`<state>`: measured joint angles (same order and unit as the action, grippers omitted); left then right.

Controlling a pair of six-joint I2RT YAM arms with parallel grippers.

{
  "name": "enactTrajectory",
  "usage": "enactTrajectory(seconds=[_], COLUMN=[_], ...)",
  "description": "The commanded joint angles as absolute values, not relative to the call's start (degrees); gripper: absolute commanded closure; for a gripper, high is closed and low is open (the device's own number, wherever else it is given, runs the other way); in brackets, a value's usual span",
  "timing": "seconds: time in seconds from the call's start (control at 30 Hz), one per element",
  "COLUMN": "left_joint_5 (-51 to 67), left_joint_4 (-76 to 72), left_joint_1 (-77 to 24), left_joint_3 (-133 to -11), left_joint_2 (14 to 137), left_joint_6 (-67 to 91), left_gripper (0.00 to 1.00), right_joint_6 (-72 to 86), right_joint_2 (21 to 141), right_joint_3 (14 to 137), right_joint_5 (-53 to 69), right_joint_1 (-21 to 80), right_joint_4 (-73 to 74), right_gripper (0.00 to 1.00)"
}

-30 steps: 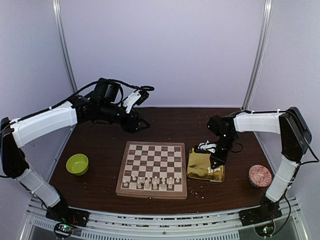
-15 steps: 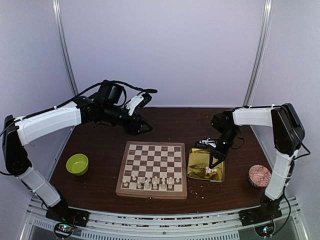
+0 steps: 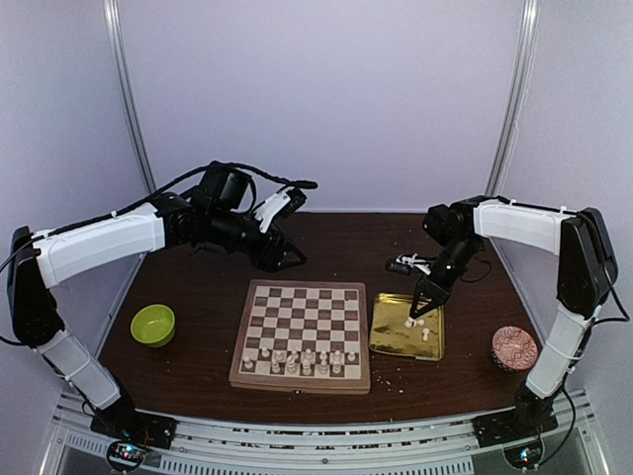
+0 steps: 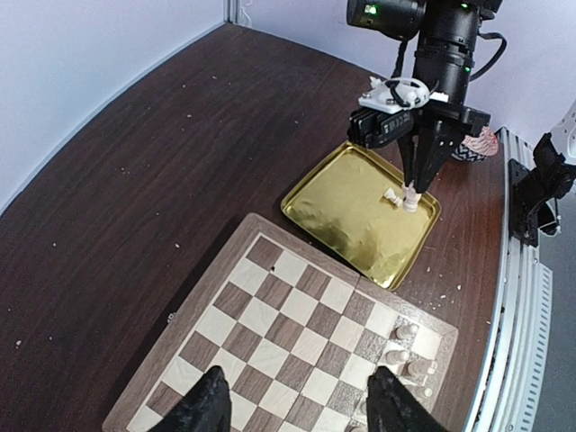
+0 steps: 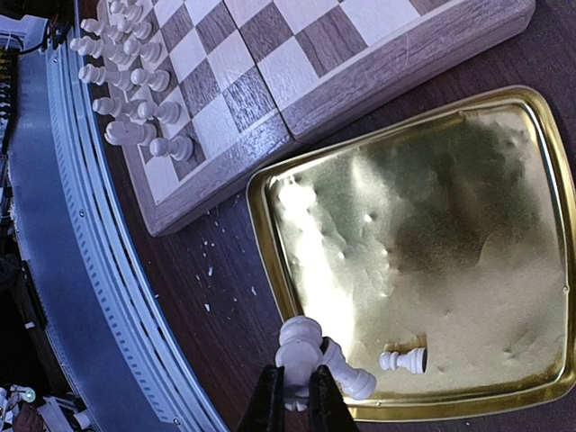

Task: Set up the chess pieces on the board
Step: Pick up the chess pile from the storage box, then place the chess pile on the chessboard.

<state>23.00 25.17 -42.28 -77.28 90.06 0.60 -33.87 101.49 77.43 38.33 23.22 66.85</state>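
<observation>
Right wrist view, right fingers [image 5: 266, 407] closed on a white chess piece [image 5: 298, 349] over the gold tray [image 5: 450, 225], another piece [image 5: 402, 361] lying in it, other pieces [image 5: 162, 112] in rows on the board [image 5: 270, 72], left fingers [image 4: 205, 409] open above it.

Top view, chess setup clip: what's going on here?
The right claw is shut on a cream chess piece and holds it over the gold tray, where a second piece lies on its side. The left claw is open and empty, hovering near the far edge of the board. Most pieces already stand in the two rows nearest the arms; the board's other squares are bare.
</observation>
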Motion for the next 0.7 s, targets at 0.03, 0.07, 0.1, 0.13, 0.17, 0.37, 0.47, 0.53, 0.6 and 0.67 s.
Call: enactTrajectory(seconds=[0.03,0.07,0.1,0.13,0.17,0.37,0.47,0.53,0.6,0.67], left_joint_5=[23.7,23.7,23.8,24.0,24.1,20.7,18.0,15.9,14.6,12.9], left_joint_4=[20.7,20.2,19.6,19.0,18.2,16.7,16.0,15.9,16.0,16.1], left_joint_1=[-42.5,-42.5,-42.5,-42.5,-42.5,-42.5,-42.5,-42.4,-42.3,-42.2], left_joint_3=[-77.1,-76.7,-76.3,-76.0,-75.5,-74.5,-73.6,-73.2,-72.9,-72.6], left_joint_2=[90.6,90.7,90.6,90.5,90.4,88.0,85.9,84.6,83.6,82.5], left_joint_6=[0.8,0.9,1.0,1.2,1.4,0.4,-0.8,-1.3,-1.8,-2.2], left_gripper=[0.48,0.48,0.48,0.48,0.48,0.48,0.48,0.48,0.48,0.48], right_joint_6=[-32.5,-32.3,-32.1,-31.6,-31.2,-28.4,-27.0,-26.3,-25.2,-24.2], right_joint_2=[98.4,98.0,97.7,97.5,97.4,98.2,99.9,102.5,105.7,109.1], right_joint_3=[80.7,81.2,81.7,82.4,82.8,85.9,88.8,92.0,95.5,99.0], right_joint_5=[41.3,41.5,41.7,41.9,42.2,39.2,32.9,28.9,26.2,24.1], right_joint_1=[23.1,23.1,23.1,23.1,23.2,27.1,31.2,34.2,37.1,39.7], right_joint_4=[67.9,67.8,67.5,67.2,66.9,63.8,62.3,62.4,62.8,63.4], right_gripper=[0.98,0.99,0.98,0.98,0.98,0.98,0.98,0.98,0.98,0.98])
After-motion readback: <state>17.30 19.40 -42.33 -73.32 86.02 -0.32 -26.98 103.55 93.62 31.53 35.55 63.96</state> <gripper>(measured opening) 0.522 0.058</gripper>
